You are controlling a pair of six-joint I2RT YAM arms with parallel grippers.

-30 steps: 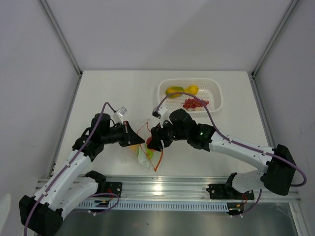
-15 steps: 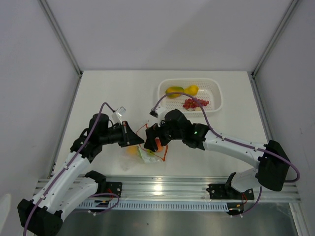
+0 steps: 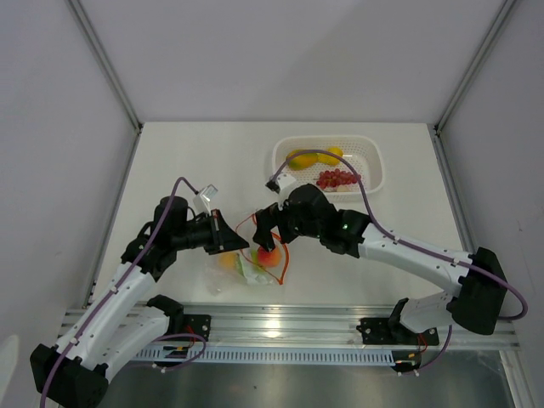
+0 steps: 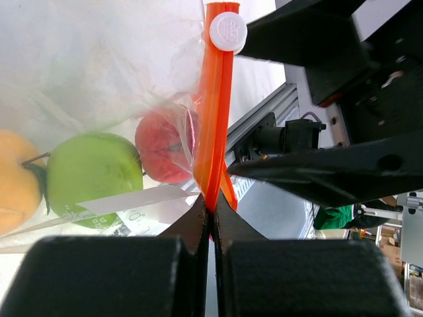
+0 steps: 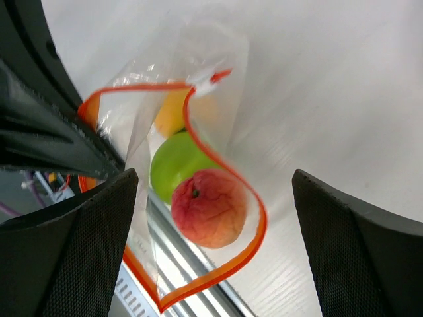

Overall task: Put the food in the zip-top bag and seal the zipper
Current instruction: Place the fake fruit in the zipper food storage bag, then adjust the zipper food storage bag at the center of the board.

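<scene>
Pinching the zipper (image 4: pixel 215 132), the left gripper (image 4: pixel 211 212) may slip, collapsing the bag (image 4: pixel 99 66); the right gripper (image 5: pixel 213 193) gapes empty.

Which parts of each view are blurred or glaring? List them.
Top external: sharp, with glare on the rail. Left wrist: left tool blurred, bag washed out. Right wrist: right tool dark and soft, peach crisp.

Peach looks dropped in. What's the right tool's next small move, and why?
Probably lift the right tool clear of the bag. Its jaws stand open, the peach lies inside beside the apple, the left tool pinches the zipper, and grapes and mango lie in the basket.
</scene>
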